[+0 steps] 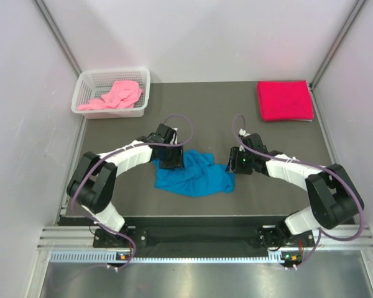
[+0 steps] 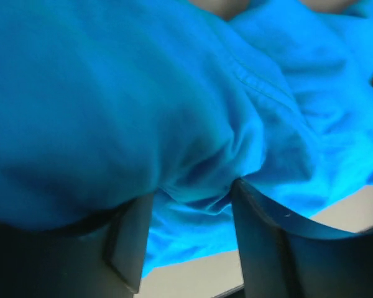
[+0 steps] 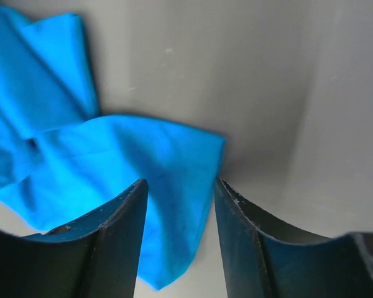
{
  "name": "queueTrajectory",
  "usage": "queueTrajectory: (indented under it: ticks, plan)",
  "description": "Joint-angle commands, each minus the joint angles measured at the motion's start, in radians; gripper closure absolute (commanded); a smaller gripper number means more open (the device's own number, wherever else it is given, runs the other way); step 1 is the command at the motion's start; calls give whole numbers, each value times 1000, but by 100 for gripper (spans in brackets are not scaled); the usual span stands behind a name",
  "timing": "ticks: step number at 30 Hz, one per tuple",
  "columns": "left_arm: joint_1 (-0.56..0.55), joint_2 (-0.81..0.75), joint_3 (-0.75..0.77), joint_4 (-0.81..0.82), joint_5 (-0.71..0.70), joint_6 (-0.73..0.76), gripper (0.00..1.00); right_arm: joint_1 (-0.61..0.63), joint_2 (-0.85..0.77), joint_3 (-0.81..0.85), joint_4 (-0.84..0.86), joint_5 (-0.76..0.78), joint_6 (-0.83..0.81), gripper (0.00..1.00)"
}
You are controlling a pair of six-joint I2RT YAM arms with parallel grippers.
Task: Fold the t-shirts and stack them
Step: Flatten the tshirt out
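At the far left corner of the dark table (image 1: 205,112), a white mesh basket (image 1: 114,72) holds the light pink t-shirt (image 1: 115,96), loosely heaped. Nearer the middle, the left gripper (image 2: 189,192) is down at the left edge of the bright blue t-shirt (image 1: 193,175), its jaws wide apart with a loose bulge of blue cloth in the gap, not pinched. The blue shirt lies crumpled on the table between the two arms. The right gripper (image 3: 180,183) hangs over the shirt's right edge, jaws partly spread and holding nothing, the cloth lying flat beneath. The crimson red t-shirt (image 1: 284,100) sits folded at the far right corner.
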Motion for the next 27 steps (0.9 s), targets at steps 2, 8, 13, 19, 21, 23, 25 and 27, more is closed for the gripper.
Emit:
queueTrajectory:
  ticks: [2,8,13,19,21,23,25,27]
  plan:
    - [-11,36,35,47,-4,-13,48,-12,40,27,52,63,-34,48]
    - [-11,72,71,18,-13,-5,100,-15,50,41,29,122,-33,43]
    - [-11,82,84,18,8,-3,100,-18,125,59,60,92,-33,62]
    - [-10,40,214,-28,-4,-16,100,-41,127,147,-16,133,-56,96]
    - [1,28,306,-87,-20,-7,100,-49,97,229,-101,193,-94,100]
    - [24,22,473,-164,-32,-2,100,-58,37,362,-217,295,-120,100]
    - [41,5,576,-202,-67,16,100,-81,-26,492,-331,383,-129,100]
    - [44,-36,670,-229,-124,23,100,-101,-64,568,-403,424,-132,100]
